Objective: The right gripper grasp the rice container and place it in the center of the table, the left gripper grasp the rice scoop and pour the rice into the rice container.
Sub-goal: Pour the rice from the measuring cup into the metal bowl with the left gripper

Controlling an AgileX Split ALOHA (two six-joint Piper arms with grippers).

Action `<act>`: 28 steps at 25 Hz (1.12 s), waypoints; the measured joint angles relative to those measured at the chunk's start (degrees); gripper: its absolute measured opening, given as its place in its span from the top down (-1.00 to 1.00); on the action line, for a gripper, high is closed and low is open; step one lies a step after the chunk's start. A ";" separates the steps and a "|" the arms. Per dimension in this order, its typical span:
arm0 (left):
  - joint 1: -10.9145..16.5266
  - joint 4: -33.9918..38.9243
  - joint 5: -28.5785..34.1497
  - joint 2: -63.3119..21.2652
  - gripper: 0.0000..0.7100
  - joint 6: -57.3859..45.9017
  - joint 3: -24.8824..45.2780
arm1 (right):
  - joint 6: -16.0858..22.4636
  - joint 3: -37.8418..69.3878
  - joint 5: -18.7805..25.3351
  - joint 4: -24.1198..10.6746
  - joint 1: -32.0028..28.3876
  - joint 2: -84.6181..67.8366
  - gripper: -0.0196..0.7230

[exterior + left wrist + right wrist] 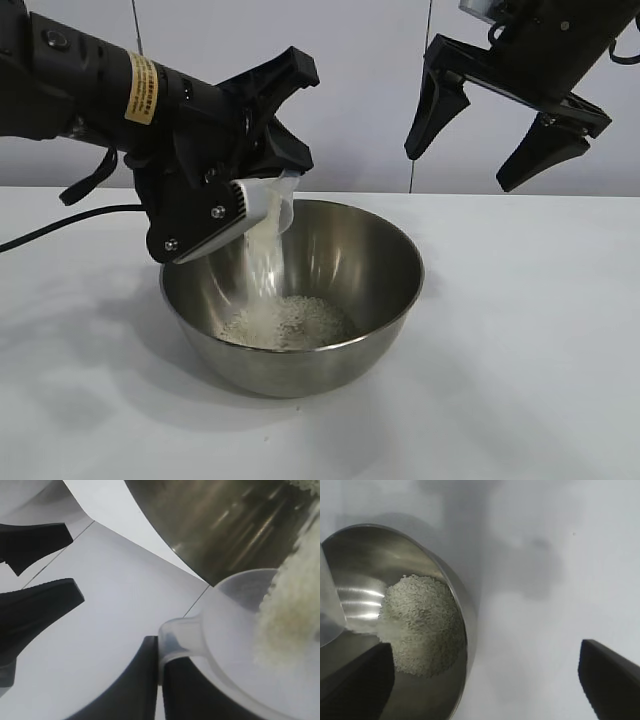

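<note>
Exterior view | left gripper [262, 190] clamps tilted rice scoop [268, 208] over rice container [300, 345] | rice [285, 322] streaming in | right gripper [492, 130] raised, fingers wide

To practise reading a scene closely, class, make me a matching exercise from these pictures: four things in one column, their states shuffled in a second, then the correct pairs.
Column 1
1. black left gripper with the yellow-labelled arm
2. black unlabelled right gripper
3. large shiny steel rice container
4. small white rice grains

Column 2
A. standing on the white table
B. open, raised above the table, holding nothing
C. heaped inside the bowl
D. shut on the tilted clear plastic rice scoop

Pairs: 1-D, 2-B, 3-A, 4-C
</note>
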 joint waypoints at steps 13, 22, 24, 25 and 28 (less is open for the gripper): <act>0.00 2.28 -0.05 -0.49 0.97 0.60 0.00 | -0.22 0.00 0.00 -0.04 0.00 0.00 -0.92; 0.00 3.87 -0.05 -0.49 0.97 0.37 0.00 | -0.22 0.00 0.00 -0.20 0.00 0.00 -0.92; 0.00 3.87 -0.05 -0.49 0.97 0.31 0.00 | -0.22 0.00 0.00 -0.22 0.00 0.00 -0.92; 0.00 3.92 -0.05 -0.49 0.97 0.31 0.00 | -0.22 0.00 0.00 -0.22 0.00 0.00 -0.92; 0.00 4.16 -0.12 -0.49 0.97 0.31 0.00 | -0.22 0.00 0.00 -0.39 0.00 0.00 -0.92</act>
